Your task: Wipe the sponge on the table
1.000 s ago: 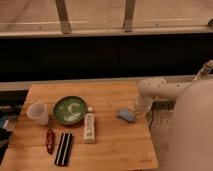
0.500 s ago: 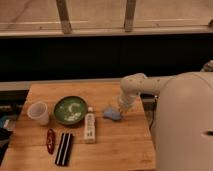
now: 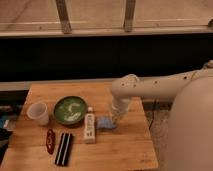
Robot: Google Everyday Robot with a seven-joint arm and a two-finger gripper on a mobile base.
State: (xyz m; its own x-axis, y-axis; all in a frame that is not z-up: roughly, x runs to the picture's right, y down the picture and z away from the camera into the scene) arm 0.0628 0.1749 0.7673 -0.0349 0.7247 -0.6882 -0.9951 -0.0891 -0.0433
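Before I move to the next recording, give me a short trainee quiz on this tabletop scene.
1. True or false: the pincer is down at the light-blue sponge, beside the white bottle.
2. What stands just left of the green bowl in the camera view? A) white cup B) kettle C) plate
3. Fill in: the sponge rests on the wooden ___.
Key: 1 true; 2 A; 3 table.

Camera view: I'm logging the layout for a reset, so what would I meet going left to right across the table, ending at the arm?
white cup → green bowl → white tube → sponge → gripper, which is down at the sponge's right edge over the table.
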